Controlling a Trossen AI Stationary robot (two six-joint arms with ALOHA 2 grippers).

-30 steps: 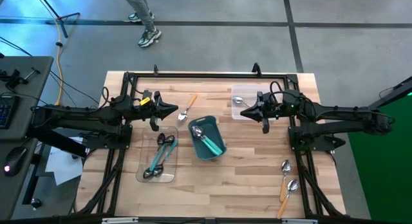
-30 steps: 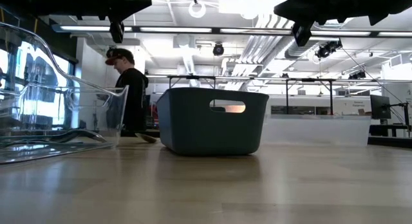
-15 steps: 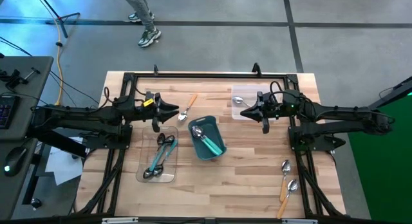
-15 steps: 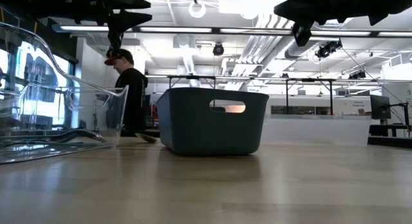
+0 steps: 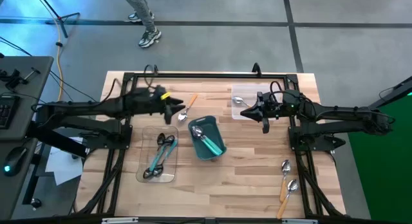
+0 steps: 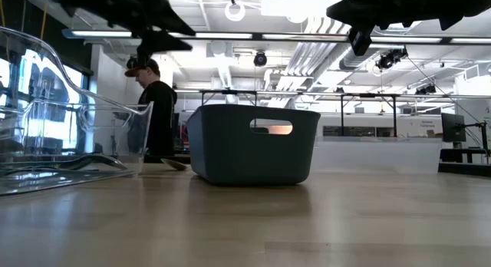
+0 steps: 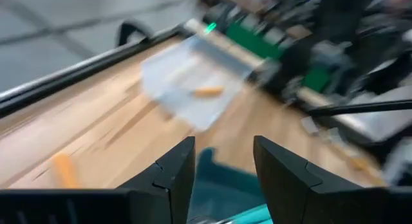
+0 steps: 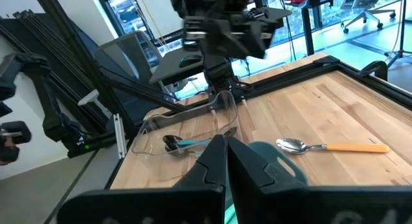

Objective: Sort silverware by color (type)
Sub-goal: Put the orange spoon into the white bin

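An orange-handled spoon [image 5: 188, 107] [image 8: 325, 147] lies flat on the table just beyond the teal bin [image 5: 212, 122]. My left gripper [image 5: 177, 109] [image 7: 222, 163] hovers open right beside it, on its left, well above the tabletop, with nothing between its fingers. Teal-handled spoons [image 5: 207, 141] lie in the bin. More spoons [image 5: 161, 154] [image 8: 180, 143] lie in the clear tray [image 5: 147, 153] at the left. One spoon [image 5: 238, 100] lies in the clear tray [image 5: 251, 95] at the far right. My right gripper [image 5: 243, 112] [image 8: 225, 161] hangs shut and empty beside that tray.
Two orange-handled spoons [image 5: 285, 167] [image 5: 288, 193] lie near the table's front right corner. The bin [image 6: 253, 144] stands mid-table between the arms. A black frame [image 5: 193, 74] runs along the far edge. A person [image 6: 157, 106] stands beyond the table.
My left gripper has opened and moved toward the table's right and far edges, closing in on the orange-handled spoon beyond the bin. My right arm has kept still, and no spoon has moved.
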